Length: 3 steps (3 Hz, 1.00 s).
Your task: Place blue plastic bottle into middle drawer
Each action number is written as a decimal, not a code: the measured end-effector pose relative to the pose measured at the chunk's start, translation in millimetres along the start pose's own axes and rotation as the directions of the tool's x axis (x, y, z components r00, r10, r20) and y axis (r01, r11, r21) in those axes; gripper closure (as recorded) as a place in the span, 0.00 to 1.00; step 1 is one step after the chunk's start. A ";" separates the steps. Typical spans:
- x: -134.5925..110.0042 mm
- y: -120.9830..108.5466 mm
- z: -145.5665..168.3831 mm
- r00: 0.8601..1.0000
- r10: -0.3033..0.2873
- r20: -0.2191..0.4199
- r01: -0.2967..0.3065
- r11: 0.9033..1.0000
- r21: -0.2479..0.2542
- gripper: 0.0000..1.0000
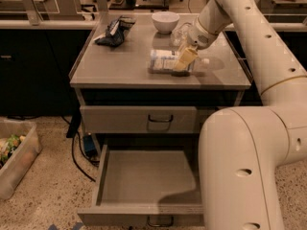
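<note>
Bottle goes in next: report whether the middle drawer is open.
Open: middle drawer pulled out, floor showing; gripper at the blue plastic bottle on the cabinet top.

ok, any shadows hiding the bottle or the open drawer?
Camera view: arm shadow covers the front right of the middle drawer; the gripper, down at the blue plastic bottle on the tabletop, shades the surface right of it; bottle is lit.

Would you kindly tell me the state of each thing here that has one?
blue plastic bottle: lying on its side on the tabletop
middle drawer: pulled open, nothing seen inside
upper drawer: closed
white bowl: upright
gripper: down over the bottle
</note>
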<state>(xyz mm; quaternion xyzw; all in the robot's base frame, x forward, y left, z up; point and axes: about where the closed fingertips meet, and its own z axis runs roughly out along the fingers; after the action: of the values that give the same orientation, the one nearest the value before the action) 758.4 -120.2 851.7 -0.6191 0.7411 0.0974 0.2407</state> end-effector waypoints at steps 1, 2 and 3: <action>-23.8 24.2 -28.8 0.996 -0.080 0.037 0.082 0.995 -0.053 1.00; -46.7 44.3 -68.7 0.974 -0.199 0.109 0.205 0.977 -0.050 1.00; -46.9 60.6 -108.0 0.951 -0.256 0.172 0.264 0.964 -0.025 1.00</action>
<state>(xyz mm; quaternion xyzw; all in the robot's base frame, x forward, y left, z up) 680.0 -114.2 958.2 -0.7065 0.6278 0.1343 0.2978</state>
